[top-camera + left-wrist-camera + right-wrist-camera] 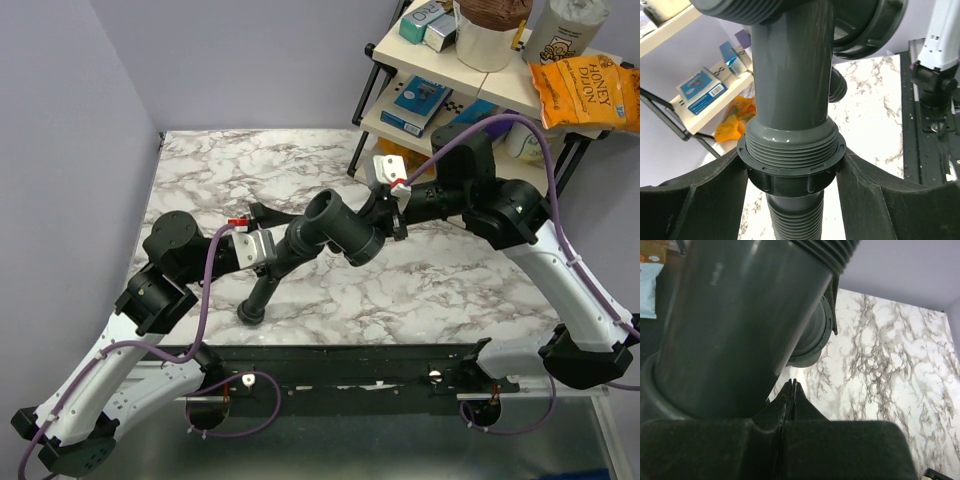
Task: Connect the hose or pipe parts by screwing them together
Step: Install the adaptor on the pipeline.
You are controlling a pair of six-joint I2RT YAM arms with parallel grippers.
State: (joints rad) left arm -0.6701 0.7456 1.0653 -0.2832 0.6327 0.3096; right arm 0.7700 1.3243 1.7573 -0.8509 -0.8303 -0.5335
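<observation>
Held up over the middle of the desk [450, 290], between the two arms: a dark grey Y-shaped fitting [340, 228], lying crosswise, with its wide open mouth turned up toward the camera and a thick ring at its right end. Joined to its left branch and slanting down toward the near edge: a ribbed hose [268, 285], with its free end low over the marble. Cannot tell whether touching the desk there.

Clamped from both sides by the left fingers [700, 200], which are partly spread to its width: a collar nut [790, 172]. Just above that nut, the threaded end of the fitting, with several turns of thread bare. Just below it, the first ribs of the hose. Cannot tell how far screwed on.

Pressed together tip to tip, with nothing between them: the right fingers [807, 415]. Right beside and above those closed tips, the smooth barrel of the fitting, filling the left of the right wrist view, with a threaded rim at its top. Cannot tell whether touching. From above, parked at the right end of the fitting, just beside the thick ring.

Off the far right corner of the desk: a shelf [385, 50] carrying a blue box [415, 100] on the lower board and an orange bag [580, 92] on the upper one.
</observation>
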